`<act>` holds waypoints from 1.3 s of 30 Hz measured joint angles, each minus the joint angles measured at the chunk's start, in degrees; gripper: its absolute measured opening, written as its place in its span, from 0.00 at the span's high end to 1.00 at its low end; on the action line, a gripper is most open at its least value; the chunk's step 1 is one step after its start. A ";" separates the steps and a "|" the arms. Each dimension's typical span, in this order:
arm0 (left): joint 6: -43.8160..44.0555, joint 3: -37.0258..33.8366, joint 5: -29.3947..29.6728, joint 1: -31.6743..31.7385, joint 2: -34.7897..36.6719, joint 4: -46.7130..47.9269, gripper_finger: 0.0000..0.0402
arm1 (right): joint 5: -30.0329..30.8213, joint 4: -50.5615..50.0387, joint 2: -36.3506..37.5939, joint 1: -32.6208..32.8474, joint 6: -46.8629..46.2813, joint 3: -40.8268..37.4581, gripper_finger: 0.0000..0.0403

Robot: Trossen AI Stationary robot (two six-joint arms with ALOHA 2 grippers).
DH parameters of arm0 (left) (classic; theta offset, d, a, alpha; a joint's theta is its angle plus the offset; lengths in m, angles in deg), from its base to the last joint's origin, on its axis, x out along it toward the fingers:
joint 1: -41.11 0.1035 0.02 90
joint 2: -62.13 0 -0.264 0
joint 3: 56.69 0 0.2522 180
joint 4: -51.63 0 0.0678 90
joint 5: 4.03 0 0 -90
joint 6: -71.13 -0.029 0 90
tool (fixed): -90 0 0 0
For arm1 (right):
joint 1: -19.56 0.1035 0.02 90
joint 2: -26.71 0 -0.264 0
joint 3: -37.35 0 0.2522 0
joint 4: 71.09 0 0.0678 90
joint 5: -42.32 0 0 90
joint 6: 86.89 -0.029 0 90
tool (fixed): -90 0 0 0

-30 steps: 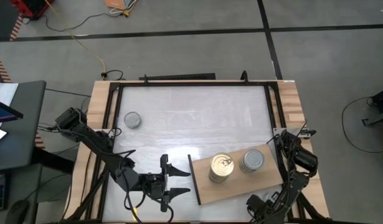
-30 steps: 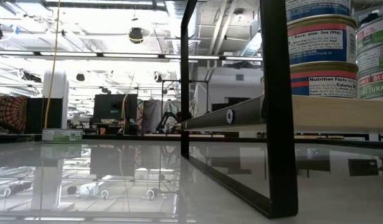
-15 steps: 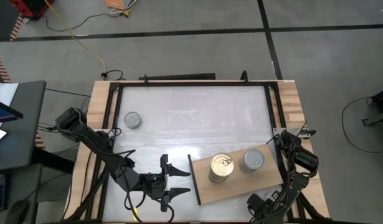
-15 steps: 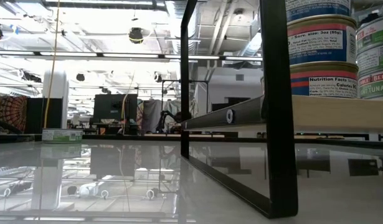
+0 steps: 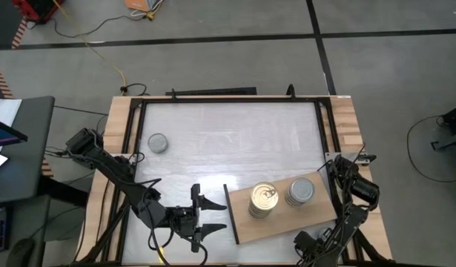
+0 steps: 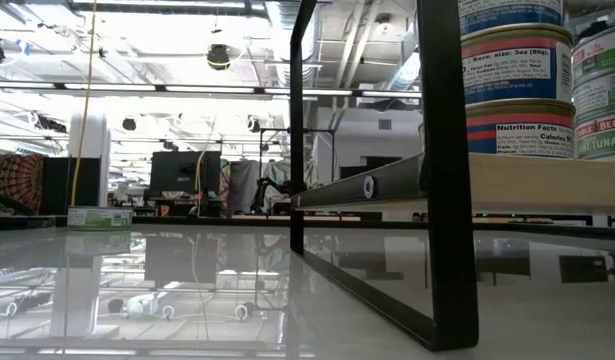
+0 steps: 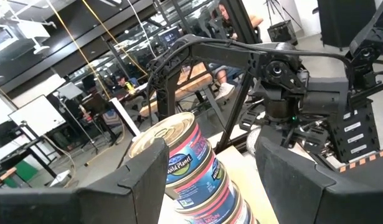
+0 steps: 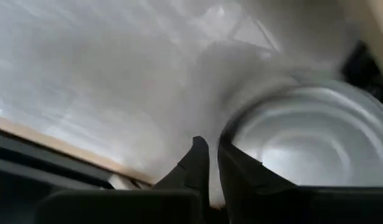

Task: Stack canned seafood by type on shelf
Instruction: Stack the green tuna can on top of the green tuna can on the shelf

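Note:
The shelf [image 5: 316, 217], a light-brown board on a black frame [image 6: 447, 170], carries two stacks of canned seafood: gold-lidded tins [image 5: 263, 200] and silver-lidded tins [image 5: 300, 191]. One more silver tin [image 5: 159, 143] rests on its base on the white tabletop at the far left. My left gripper [image 5: 222, 216] hovers open and level just left of the shelf, and the gold-lidded stack [image 7: 179, 155] shows between its fingers, farther off. My right gripper [image 8: 211, 152] is shut, pointing steeply down at the table's near right, beside a silver tin lid [image 8: 303, 137]. My right gripper's shut fingertips [image 8: 223, 148] stand right at the rim of the silver tin [image 8: 231, 127], coming from above and slanting down. Whether they touch the rim I cannot tell.
Wooden side rails [image 5: 116, 126] and a black frame border the white tabletop [image 5: 228, 141]. The shelf's black stand [image 6: 307, 120] rises at the near right. My right arm [image 7: 284, 81] folds close by the shelf's right end. Open tabletop lies across the middle and far side.

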State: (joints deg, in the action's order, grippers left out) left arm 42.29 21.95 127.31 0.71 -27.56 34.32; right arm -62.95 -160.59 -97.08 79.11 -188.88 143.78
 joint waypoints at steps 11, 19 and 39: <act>0.12 0.00 0.00 0.00 0.02 0.11 0.43 | 0.72 -2.27 -0.36 -0.07 1.81 -0.25 0.86; 0.13 0.00 -0.02 -0.02 0.02 0.11 0.43 | 0.41 -0.17 -0.34 -0.74 4.46 0.09 0.86; -0.24 0.00 -0.02 -0.11 0.02 0.85 0.43 | -1.13 -14.30 6.68 -1.97 13.23 10.32 0.39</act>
State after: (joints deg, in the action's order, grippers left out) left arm 42.05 21.95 127.29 0.60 -27.54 35.17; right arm -64.08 -174.88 -90.41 77.14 -175.65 154.11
